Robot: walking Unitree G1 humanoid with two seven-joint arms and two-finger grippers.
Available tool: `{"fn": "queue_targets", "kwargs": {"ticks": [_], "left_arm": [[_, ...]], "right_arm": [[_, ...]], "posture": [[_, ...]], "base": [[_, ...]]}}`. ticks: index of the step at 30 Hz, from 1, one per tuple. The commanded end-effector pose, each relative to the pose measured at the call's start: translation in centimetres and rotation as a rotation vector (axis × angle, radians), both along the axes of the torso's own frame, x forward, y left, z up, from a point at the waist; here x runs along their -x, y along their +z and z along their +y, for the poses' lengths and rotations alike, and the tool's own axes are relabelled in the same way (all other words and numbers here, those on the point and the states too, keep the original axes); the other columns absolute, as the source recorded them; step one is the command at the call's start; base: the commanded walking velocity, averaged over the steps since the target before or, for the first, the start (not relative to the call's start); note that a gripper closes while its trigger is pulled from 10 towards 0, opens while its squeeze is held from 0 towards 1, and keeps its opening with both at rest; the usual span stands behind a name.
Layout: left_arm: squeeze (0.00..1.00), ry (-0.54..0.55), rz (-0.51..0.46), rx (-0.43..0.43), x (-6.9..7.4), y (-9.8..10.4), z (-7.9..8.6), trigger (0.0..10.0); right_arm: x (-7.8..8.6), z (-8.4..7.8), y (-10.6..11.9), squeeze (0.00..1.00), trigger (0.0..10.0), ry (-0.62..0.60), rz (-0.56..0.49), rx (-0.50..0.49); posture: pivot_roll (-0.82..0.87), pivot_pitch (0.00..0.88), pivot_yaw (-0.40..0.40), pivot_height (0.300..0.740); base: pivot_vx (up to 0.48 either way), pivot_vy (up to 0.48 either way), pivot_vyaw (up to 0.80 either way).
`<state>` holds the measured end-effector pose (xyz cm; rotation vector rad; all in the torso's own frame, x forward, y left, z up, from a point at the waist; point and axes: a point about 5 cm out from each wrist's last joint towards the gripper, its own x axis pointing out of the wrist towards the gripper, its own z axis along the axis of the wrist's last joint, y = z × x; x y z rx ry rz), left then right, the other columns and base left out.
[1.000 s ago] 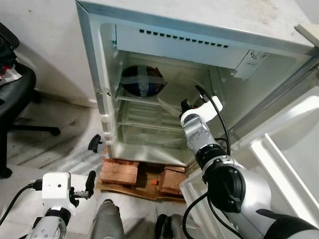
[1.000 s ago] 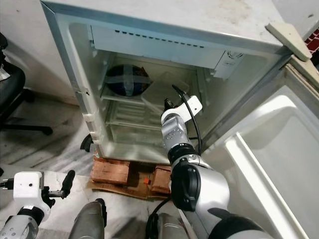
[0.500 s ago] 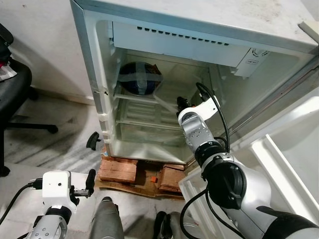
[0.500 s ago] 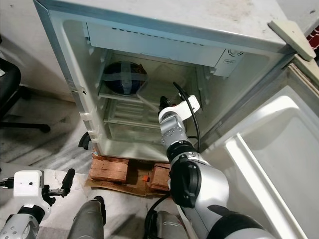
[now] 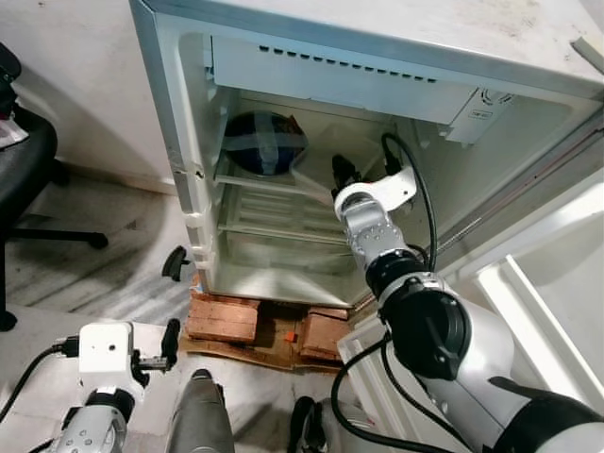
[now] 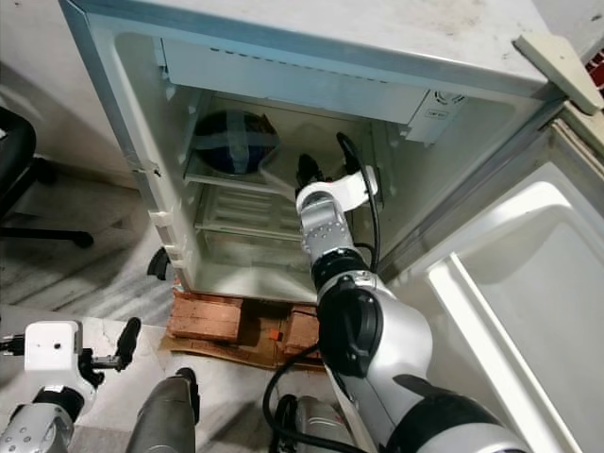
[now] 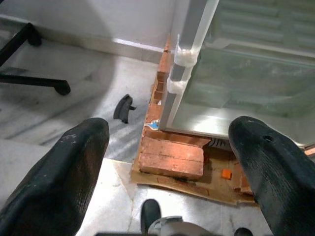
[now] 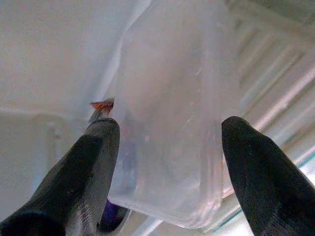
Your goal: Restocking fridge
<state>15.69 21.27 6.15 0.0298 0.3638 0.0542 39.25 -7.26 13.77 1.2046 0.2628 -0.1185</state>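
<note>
The small fridge (image 5: 189, 189) stands open in front of me. My right arm reaches into it at the upper wire shelf (image 5: 255, 184). There my right gripper (image 8: 170, 162) is shut on a clear plastic container (image 8: 172, 123), one black finger on each side wall. The container (image 5: 310, 175) lies over the shelf's right part. A dark round bundle crossed with pale tape (image 5: 264, 142) rests at the shelf's left back. My left gripper (image 7: 172, 162) hangs open low at my left side, above the floor, holding nothing.
The fridge door (image 5: 547, 302) is swung open to my right. Bricks (image 5: 225, 321) on cardboard prop up the fridge. A black office chair (image 5: 24, 160) stands at the left, and a small black piece (image 5: 175, 262) lies on the marble floor.
My right arm has pushed up and deeper into the fridge, carrying the clear container to the upper shelf. The camera has shifted slightly. The left arm stays still.
</note>
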Motion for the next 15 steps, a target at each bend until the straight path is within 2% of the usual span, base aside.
{"fn": "queue_targets", "kwargs": {"ticks": [1, 5, 10, 11, 15], "left_arm": [[0.00, 0.015, 0.024, 0.004, 0.4, -0.5, 0.0, 10.0], [0.00, 0.021, 0.021, 0.009, 0.2, -0.5, 0.0, 10.0], [0.00, 0.020, 0.013, 0.009, -0.3, -0.6, 0.1, 10.0], [0.00, 0.020, 0.010, 0.008, -0.5, -0.7, 0.1, 10.0], [0.00, 0.018, 0.001, 0.005, -1.1, -0.7, 0.2, 10.0]], "right_arm": [[-0.1, 0.6, 0.4, 0.92, 10.0, 0.026, -0.017, -0.031], [-0.2, 0.5, 0.6, 0.92, 10.0, 0.031, -0.030, -0.031], [-0.1, -0.7, -0.1, 0.92, 10.0, 0.032, -0.027, 0.125], [0.0, -1.1, -0.5, 0.92, 10.0, 0.039, -0.017, 0.185], [0.3, -1.8, -1.3, 0.92, 10.0, 0.061, -0.012, 0.283]], "posture": [[0.39, 0.231, -0.177, 0.740], [0.38, 0.227, -0.179, 0.740], [0.38, 0.212, -0.182, 0.740], [0.37, 0.207, -0.181, 0.740], [0.36, 0.190, -0.179, 0.740]], "base": [[0.000, 0.000, 0.00], [0.000, 0.000, 0.00], [0.000, 0.000, 0.00], [0.000, 0.000, 0.00], [0.000, 0.000, 0.00]]}}
